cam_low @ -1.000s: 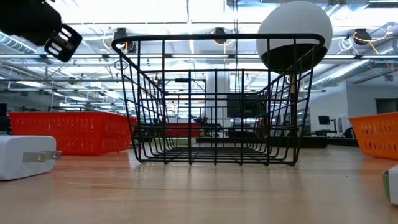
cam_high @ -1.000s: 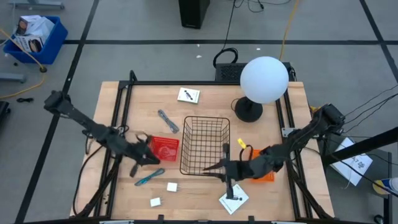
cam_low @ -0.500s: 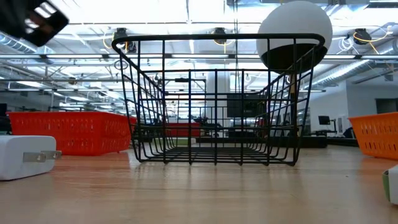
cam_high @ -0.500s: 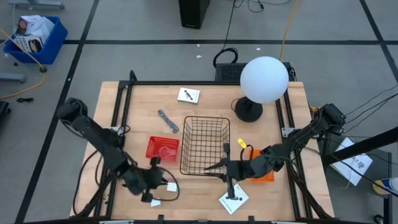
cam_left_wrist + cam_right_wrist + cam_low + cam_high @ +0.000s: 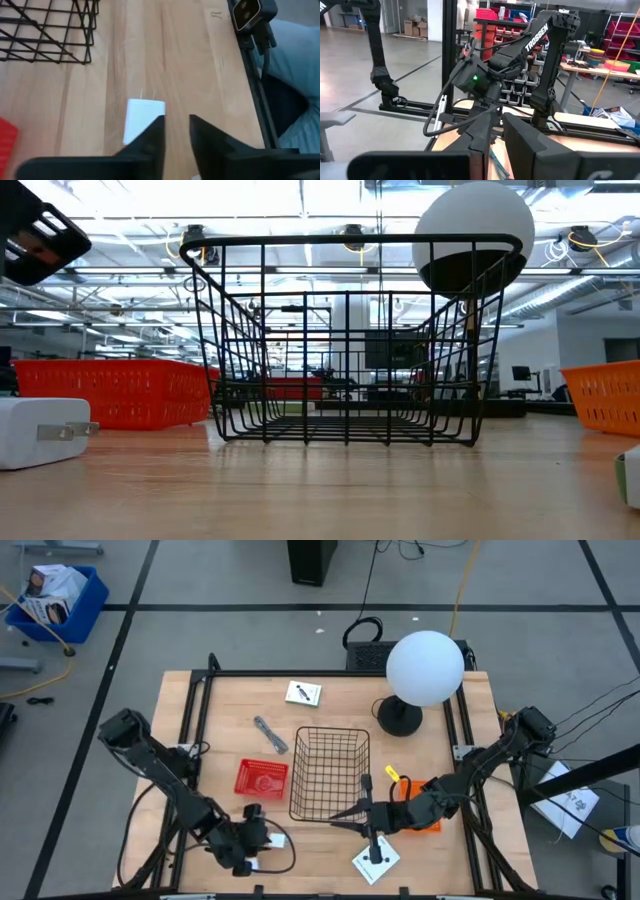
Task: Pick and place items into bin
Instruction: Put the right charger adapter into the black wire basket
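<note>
White plug block (image 5: 142,117) lies on the wooden surface (image 5: 330,710) just beside the left gripper (image 5: 176,131), whose fingers are slightly spread. Right gripper (image 5: 352,817), fingers slightly apart, hovers near the wire basket (image 5: 330,775).

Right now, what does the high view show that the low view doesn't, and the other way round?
Only the high view: both white cards, the far card and the near card under the right gripper, and the grey metal piece.
Only the low view: the metal prongs on the white charger, and the hall behind.
Both: the wire basket, globe lamp, red basket, orange basket and left gripper.
</note>
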